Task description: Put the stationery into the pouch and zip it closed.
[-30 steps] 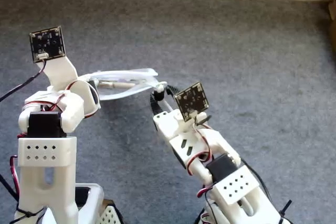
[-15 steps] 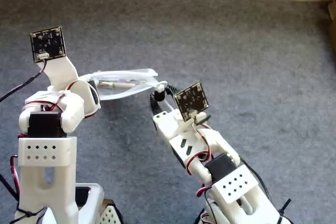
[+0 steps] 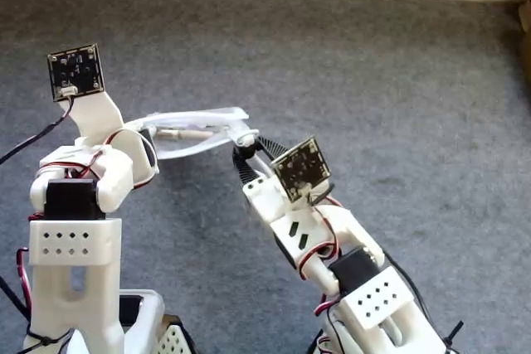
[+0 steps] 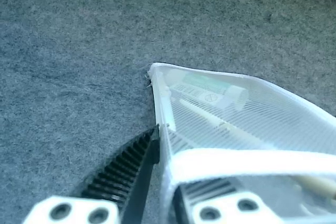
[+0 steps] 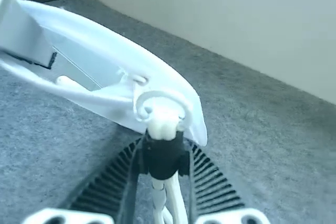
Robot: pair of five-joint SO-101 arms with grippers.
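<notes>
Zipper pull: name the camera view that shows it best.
Right wrist view: the zipper pull is close up, pinched in the right gripper. High view: a small white bit at the pouch end. Left wrist view: the pouch's far corner instead.

Soft, even daylight covers the grey carpet (image 3: 398, 72) around the pouch (image 3: 195, 132), leaving only faint shadows beside it. In the right wrist view the pouch's white plastic glares, nearly washed out, and the wall (image 5: 236, 19) behind it is bright.
</notes>
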